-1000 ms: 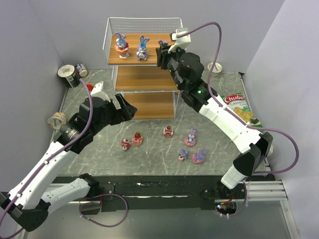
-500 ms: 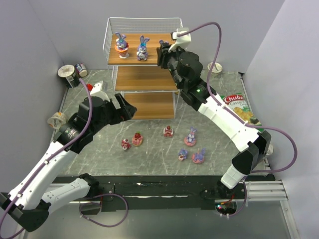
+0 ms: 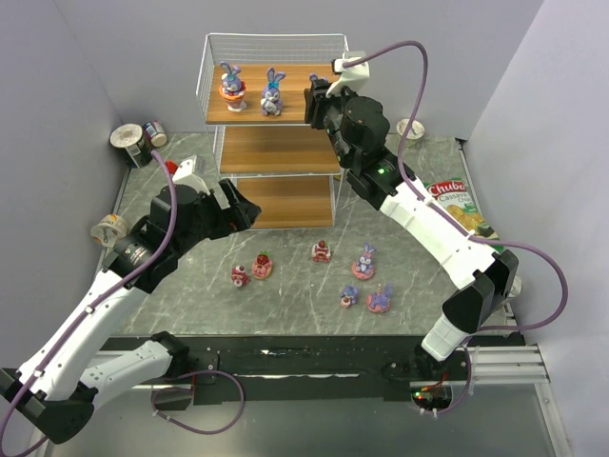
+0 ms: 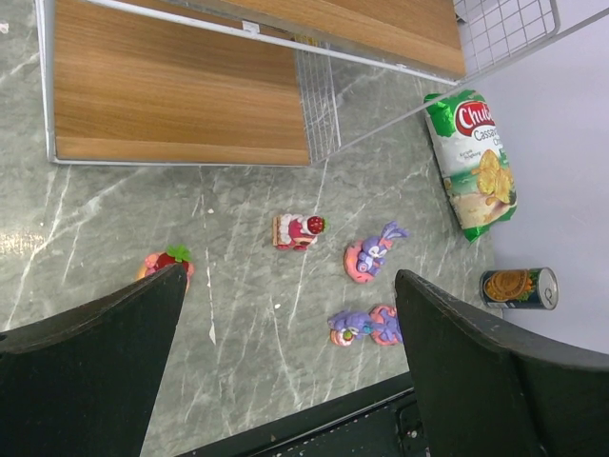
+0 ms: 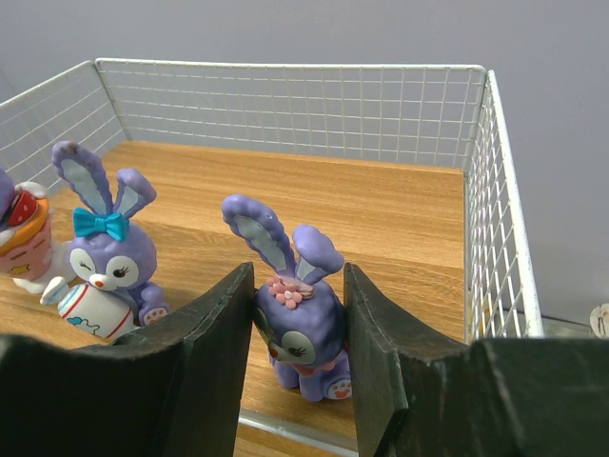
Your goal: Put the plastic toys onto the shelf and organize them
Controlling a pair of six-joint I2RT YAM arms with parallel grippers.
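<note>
From above and behind I see everything; my left wrist looks down on the table (image 4: pixel 247 314), my right wrist close into the shelf (image 5: pixel 400 209) top.

Centre frame, a purple bunny (image 5: pixel 300 328) with a pink flower; left, its lilac neighbour (image 5: pixel 107 262) wears a turquoise bow (white cup too). The shelf (image 5: pixel 400 205): brown wood-grain, white wire.

2 white arms (image 3: pixel 433 233), black joints; purple cables (image 3: pixel 424 67); black left hand (image 4: pixel 290 276), right hand (image 5: pixel 297 271).
</note>
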